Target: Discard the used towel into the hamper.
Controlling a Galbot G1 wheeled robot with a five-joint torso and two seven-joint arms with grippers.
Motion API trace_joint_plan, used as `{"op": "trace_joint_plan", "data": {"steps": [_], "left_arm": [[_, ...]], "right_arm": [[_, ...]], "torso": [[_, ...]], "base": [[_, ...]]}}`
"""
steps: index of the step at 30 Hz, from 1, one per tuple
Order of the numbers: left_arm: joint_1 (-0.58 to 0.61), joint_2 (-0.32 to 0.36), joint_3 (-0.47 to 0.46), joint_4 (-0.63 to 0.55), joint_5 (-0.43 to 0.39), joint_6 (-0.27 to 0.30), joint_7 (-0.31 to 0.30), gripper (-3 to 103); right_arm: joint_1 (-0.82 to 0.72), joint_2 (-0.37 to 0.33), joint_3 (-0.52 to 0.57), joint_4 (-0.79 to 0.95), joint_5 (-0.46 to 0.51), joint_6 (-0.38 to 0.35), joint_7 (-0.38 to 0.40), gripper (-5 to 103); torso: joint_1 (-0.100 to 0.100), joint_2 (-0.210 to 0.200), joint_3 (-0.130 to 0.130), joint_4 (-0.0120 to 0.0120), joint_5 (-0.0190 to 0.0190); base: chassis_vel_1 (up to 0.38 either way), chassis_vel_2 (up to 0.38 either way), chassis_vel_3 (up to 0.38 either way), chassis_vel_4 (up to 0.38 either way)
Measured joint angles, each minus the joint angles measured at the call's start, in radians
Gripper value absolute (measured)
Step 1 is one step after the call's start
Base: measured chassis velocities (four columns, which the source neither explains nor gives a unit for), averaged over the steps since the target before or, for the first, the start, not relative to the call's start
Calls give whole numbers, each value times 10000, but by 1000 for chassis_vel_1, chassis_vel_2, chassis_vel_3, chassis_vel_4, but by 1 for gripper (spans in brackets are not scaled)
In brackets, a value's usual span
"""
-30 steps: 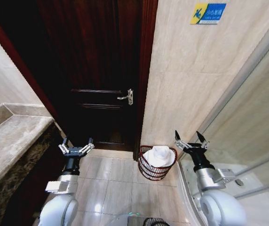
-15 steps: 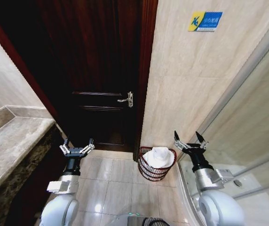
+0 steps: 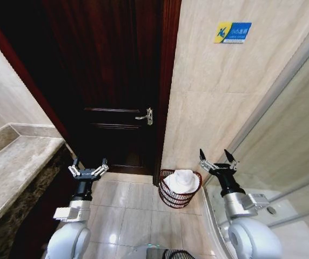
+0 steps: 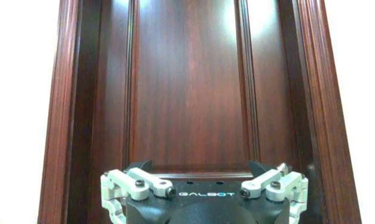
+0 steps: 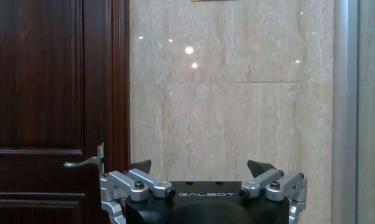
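Observation:
The hamper [image 3: 179,197], a round basket of dark reddish-brown bars, stands on the tiled floor against the beige wall, just right of the dark door. A white towel [image 3: 180,180] lies bunched inside it, heaped above the rim. My right gripper [image 3: 217,161] is held up to the right of the hamper, open and empty, with its fingers spread. My left gripper [image 3: 88,167] is raised on the left in front of the door, also open and empty. In the wrist views the left gripper [image 4: 203,172] faces the door panel and the right gripper [image 5: 201,169] faces the wall.
A dark wooden door [image 3: 116,86] with a metal handle [image 3: 145,115] fills the middle. A stone counter [image 3: 8,167] runs along the left. A glass shower partition [image 3: 289,151] and its curved base lie on the right. A blue-yellow sign [image 3: 232,32] hangs on the wall.
The whole head view has shifted slightly, so the camera moved. Both grippers keep their raised, open pose and the towel stays in the hamper.

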Motion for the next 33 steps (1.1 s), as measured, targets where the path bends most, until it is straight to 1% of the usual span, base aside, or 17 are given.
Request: {"op": "trace_joint_plan", "data": {"steps": [5,14,25,29,33], "left_arm": [[15,8,-34,-51,-19,-15,-25,100],[38,-65,10,-145,-17,-15,-25,100],[100,-32,-30,-210,-83,-35,-45,100],[115,-14,-40,-237,-164,-123,-176,100],[184,15,-46,-269,-180,-169,-207,100]], "right_arm": [[-148,3,31,230,-123,-230,-174,100],[-317,-18,17,291,-161,-278,-218,100],[-668,54,17,292,-161,-131,-260,100],[-880,67,28,292,-159,-61,-269,100],[-1036,-1,43,292,-156,-52,-270,100]], "torso": [[15,32,19,0,0],[-1,-15,-4,0,0],[-32,-61,-34,-1,0],[-40,-77,-44,2,-1],[-41,-90,-48,-1,0]], "base": [[0,0,0,0],[38,-33,-33,39],[175,-187,-182,187],[191,-197,-184,205],[186,-185,-200,175]]}}
